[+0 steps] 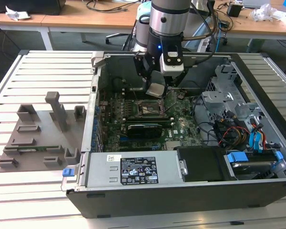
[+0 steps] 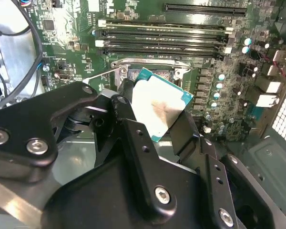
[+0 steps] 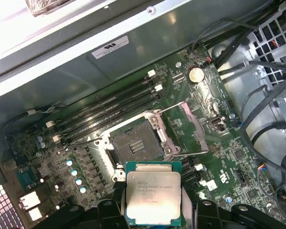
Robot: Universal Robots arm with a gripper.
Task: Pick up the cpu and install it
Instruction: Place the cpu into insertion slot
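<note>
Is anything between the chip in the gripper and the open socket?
Nothing visible. The black gripper holds the small silvery square cpu above the green motherboard; the dark square socket lies bare, its metal frame swung open.

1. The label [image 1: 138,171] on the power supply [image 1: 97,174] bore print too small to read.
2. A white sticker [image 3: 110,46] on the case wall [image 3: 52,67] showed illegible marks.
3. The cpu [image 3: 154,198] carried faint, unreadable lettering.
</note>
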